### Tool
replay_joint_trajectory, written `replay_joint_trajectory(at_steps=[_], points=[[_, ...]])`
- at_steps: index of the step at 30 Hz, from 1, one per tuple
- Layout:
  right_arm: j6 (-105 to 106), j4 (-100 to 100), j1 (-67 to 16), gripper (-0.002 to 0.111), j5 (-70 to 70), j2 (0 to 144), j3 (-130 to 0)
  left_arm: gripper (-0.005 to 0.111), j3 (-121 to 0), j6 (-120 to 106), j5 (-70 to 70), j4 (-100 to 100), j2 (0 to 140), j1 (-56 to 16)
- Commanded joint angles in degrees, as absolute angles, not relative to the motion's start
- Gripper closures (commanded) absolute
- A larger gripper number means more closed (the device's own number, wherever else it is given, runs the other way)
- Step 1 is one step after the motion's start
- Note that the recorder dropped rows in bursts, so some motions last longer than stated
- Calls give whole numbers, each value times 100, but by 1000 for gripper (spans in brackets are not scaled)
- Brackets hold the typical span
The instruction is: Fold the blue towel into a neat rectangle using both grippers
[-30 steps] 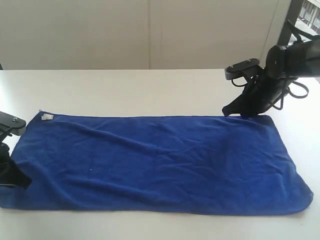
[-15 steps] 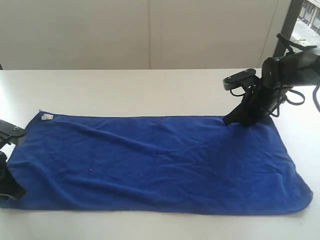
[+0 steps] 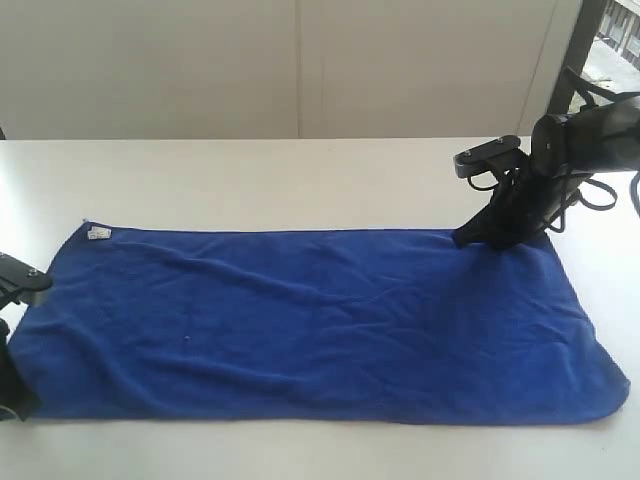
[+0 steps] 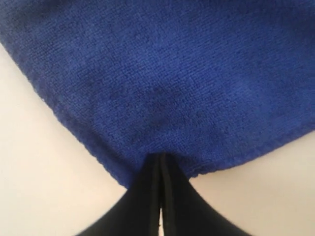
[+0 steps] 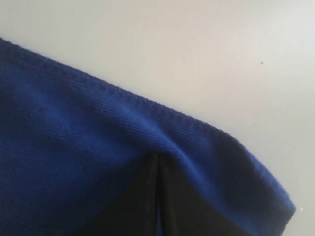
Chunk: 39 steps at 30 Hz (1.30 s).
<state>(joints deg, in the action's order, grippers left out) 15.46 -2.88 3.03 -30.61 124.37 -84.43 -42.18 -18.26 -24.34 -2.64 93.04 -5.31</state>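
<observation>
White table (image 3: 300, 180) is carrying your blue towel (image 3: 320, 320) across its middle; left gripper (image 4: 160, 160) and right gripper (image 5: 156, 160) are each pinching towel hem.

We see the blue towel (image 3: 320, 320) in a deep, even royal blue with no print, only a fine nubby weave showing up close, and a small white tag (image 3: 97, 233) at one corner. The table (image 3: 250, 180) beneath is plain off-white. The left gripper (image 4: 160, 164) and right gripper (image 5: 156, 167) are matte black, and the wall (image 3: 150, 70) behind is pale cream.
</observation>
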Motion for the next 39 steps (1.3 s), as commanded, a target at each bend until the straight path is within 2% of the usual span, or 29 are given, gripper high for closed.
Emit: replay_joint_trajectory(at_steps=[1, 24, 34, 39], points=[[1516, -325, 371, 108, -3066, 12482, -8461, 107, -4173, -1791, -2685, -375, 9362, -534], [1516, -274, 371, 108, -3055, 12460, -8461, 107, -4198, -1158, -2998, -1102, 9325, -534], [1785, 47, 358, 108, -3076, 12046, -8508, 107, -4489, -1158, -2934, -940, 8605, -534], [1799, 47, 238, 108, -3182, 11784, -8529, 107, -4599, -1155, -2470, -865, 8393, -534]])
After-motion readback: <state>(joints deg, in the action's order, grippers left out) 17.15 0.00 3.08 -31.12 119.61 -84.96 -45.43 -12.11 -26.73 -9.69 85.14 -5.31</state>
